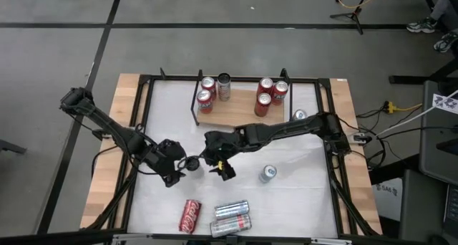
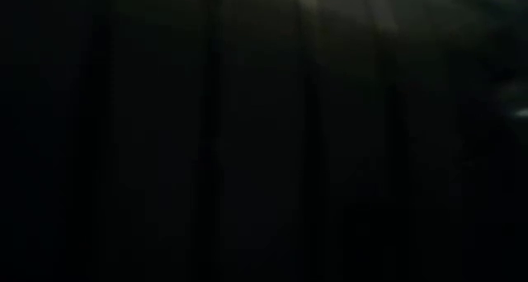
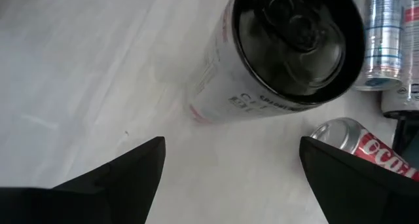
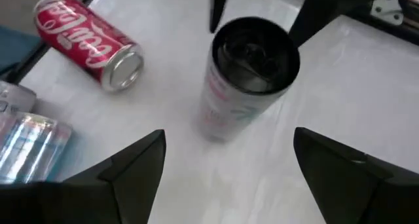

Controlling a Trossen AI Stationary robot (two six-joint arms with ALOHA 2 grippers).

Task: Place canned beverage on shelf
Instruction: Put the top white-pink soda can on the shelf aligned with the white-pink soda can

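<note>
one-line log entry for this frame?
left gripper: open, at upright black-top can | right gripper: open, same can | shelf: six cans

Black-topped white can (image 1: 192, 162) upright on white tabletop, well short of wooden shelf (image 1: 236, 114) carrying six upright cans in two clusters.

Surfaces: metal cans, wood shelf, smooth white bench.

Upright can (image 4: 247, 76) at frame centre: glossy dark metal lid, satin pale printed wall. Lying red can (image 4: 88, 40), upper left: shiny lacquered metal, bright bare end. Shelf (image 1: 236, 110), upper centre: matt light wood. Bench (image 1: 300, 180): smooth white, faint sheen; raw wood edge strips.
</note>
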